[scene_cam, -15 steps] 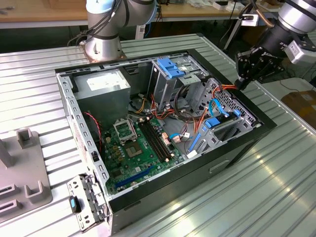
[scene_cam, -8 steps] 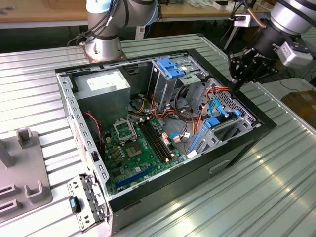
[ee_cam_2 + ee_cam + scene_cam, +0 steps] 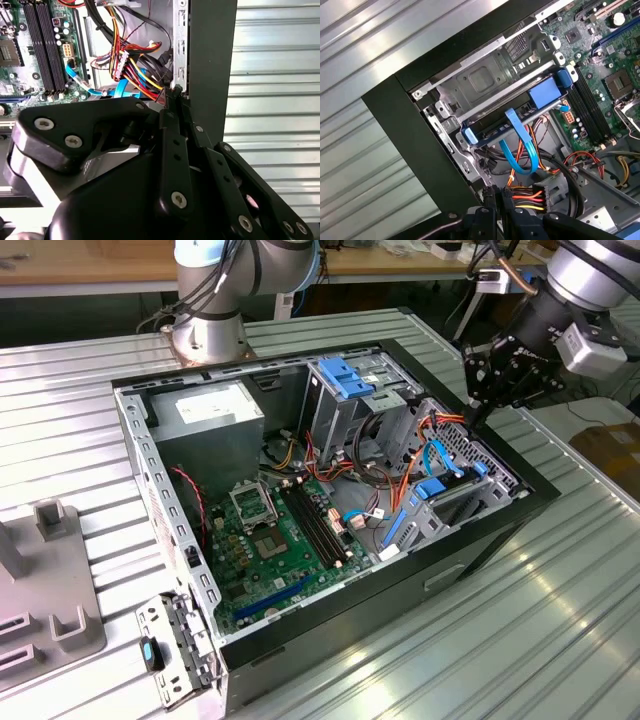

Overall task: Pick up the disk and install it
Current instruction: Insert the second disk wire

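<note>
The disk [image 3: 543, 91], dark and edged by a bright blue carrier rail, lies edge-on in the metal drive bay at the open computer case's right end; in the exterior view it is the blue piece [image 3: 432, 488]. A thin blue cable [image 3: 522, 145] loops across it. My gripper [image 3: 478, 408] hangs over the case's right rim, above and behind the disk and apart from it. In both wrist views its black fingers are shut together with nothing between them, and the tips [image 3: 175, 92] [image 3: 498, 192] are close to a connector with red, yellow and orange wires [image 3: 131, 70].
The case's black rim [image 3: 415, 130] runs right beside the fingertips. A blue bracket [image 3: 345, 377] tops the tall drive cage at the back. The motherboard [image 3: 275, 540] and power supply [image 3: 205, 410] fill the case's left part. A grey fixture [image 3: 45, 580] stands on the ribbed table [image 3: 560, 620].
</note>
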Controlling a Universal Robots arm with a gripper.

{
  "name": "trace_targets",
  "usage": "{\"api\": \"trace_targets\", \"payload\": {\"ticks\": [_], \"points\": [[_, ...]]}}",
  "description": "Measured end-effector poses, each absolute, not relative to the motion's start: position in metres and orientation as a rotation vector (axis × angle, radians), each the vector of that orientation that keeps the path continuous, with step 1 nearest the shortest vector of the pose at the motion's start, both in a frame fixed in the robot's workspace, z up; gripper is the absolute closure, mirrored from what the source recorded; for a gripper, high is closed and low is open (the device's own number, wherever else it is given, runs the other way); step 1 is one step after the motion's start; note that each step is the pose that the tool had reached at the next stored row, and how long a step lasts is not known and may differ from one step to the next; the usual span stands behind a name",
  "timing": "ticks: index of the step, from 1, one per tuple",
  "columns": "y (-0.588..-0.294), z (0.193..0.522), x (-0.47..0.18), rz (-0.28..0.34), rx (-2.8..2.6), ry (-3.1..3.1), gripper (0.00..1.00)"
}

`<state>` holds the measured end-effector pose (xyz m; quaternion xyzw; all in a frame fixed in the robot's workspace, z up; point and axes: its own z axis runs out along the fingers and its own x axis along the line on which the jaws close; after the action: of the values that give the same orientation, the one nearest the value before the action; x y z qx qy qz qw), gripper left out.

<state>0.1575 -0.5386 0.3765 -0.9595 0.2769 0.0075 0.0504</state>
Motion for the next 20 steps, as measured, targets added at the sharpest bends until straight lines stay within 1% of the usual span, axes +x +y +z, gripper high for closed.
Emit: {"api": "trace_targets", "payload": {"ticks": [5,12,20], "points": [[-0.539,0.376,0.157,0.008,-2.824,1.125,0.84],[-0.539,0.373,0.150,-0.006,-2.715,1.368,0.84],[-0.539,0.371,0.146,-0.013,-2.658,1.476,0.84]]}}
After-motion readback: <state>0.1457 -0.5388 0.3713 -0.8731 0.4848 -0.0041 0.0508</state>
